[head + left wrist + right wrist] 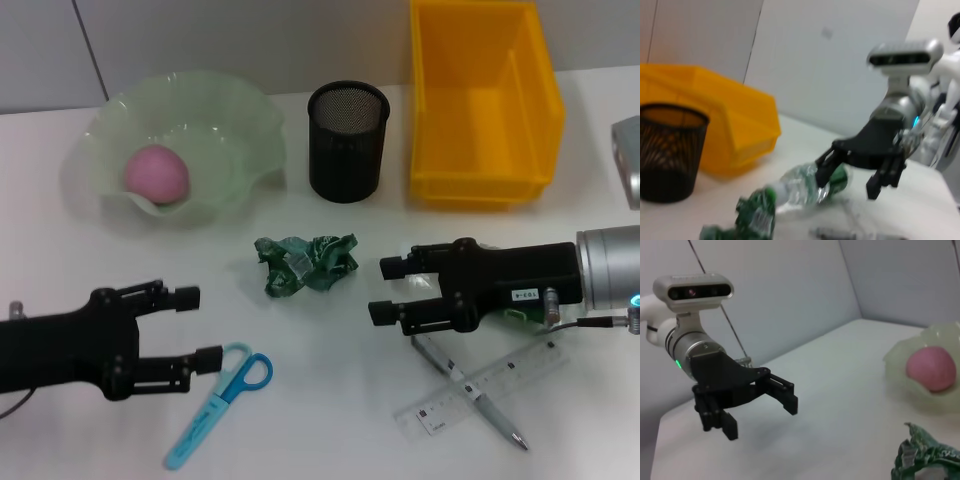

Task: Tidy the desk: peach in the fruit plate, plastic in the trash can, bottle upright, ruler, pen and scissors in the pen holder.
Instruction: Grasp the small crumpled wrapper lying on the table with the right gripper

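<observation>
The pink peach (156,172) lies in the pale green fruit plate (235,130). Crumpled green plastic (305,264) sits mid-table, between both arms. My left gripper (198,328) is open at the front left, just above the blue scissors (220,400). At the right my right gripper (388,290) is open, hovering over the lying bottle (805,187), of which only a green bit (518,318) shows from the head. A clear ruler (490,385) and a pen (490,410) lie crossed beneath that arm. The black mesh pen holder (347,142) and the yellow trash can (480,110) stand at the back.
My right arm's camera housing (628,160) shows at the right edge. The wall runs close behind the plate, pen holder and bin. Bare white tabletop lies between the plastic and the pen holder.
</observation>
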Controlling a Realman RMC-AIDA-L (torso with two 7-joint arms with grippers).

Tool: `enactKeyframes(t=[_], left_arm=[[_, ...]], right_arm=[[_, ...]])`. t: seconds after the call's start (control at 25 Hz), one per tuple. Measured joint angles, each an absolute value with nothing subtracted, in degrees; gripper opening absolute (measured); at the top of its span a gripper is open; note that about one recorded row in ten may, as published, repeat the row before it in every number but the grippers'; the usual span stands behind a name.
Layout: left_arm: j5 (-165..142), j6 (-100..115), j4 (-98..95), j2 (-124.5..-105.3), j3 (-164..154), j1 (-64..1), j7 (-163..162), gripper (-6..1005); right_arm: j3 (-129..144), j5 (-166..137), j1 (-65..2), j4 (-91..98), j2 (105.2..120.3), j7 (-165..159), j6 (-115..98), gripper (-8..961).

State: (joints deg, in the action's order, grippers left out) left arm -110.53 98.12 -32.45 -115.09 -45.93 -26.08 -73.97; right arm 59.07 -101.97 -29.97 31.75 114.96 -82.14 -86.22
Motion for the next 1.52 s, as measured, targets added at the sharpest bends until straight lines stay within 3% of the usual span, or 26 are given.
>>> enactKeyframes(t=[0.36,0.64,0.72,0.88,1.52], left_arm=[[-111.12,96.8,-32.08,-115.25,-45.78,-25.82,-73.53,859],[-111.08,96.35,-32.08,-115.58,-45.13,-25.79,-73.61,860],[-111.06,96.19,-32.08,-115.63,-44.75,-25.78,-73.9,860],[-111.04,95.78,-32.08,-115.7,-44.63,-25.75,-74.57,860],[-111.02,95.81,-32.08,-115.75,-43.33,-25.05,-75.77,860]], right_arm=[[59.85,-105.13,-31.91,46.82,115.73,-95.67,-88.78,726],[60.1,-122.3,-45.95,54.97,114.54,-106.31,-94.1,727],[60.19,-127.83,-49.79,55.06,115.4,-106.57,-94.15,727],[61.24,-138.86,-54.47,55.07,119.06,-104.92,-90.49,726],[80.38,-137.5,-55.02,44.97,119.63,-103.82,-71.48,707]])
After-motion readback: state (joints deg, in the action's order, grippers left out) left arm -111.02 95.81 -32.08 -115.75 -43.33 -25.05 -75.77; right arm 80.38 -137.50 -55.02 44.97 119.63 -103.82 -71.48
